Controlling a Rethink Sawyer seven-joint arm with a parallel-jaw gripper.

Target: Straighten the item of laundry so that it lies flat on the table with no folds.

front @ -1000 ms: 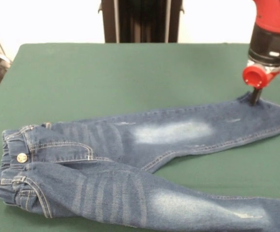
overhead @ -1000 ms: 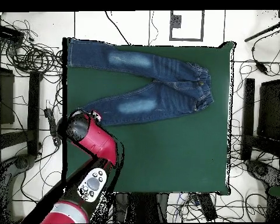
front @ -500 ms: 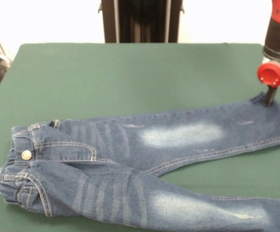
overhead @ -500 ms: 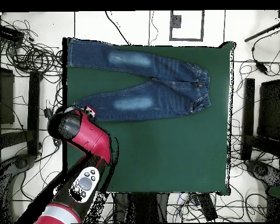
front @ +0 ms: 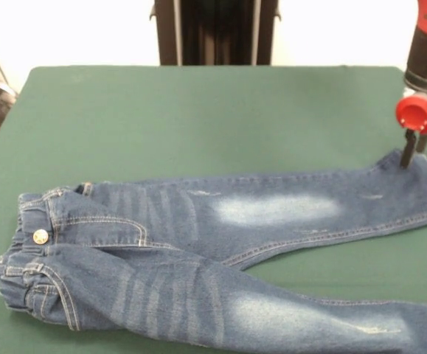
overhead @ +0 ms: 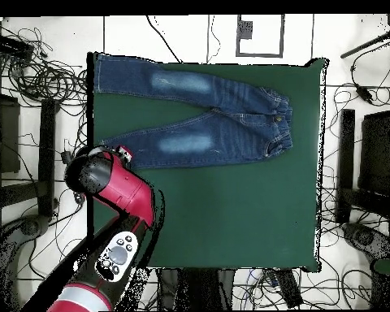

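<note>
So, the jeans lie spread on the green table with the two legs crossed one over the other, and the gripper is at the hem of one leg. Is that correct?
Not fully. The legs of the jeans are not crossed: they lie apart in a V with bare table between them, as the overhead view shows. The rest holds: the gripper is at one leg's hem.
</note>
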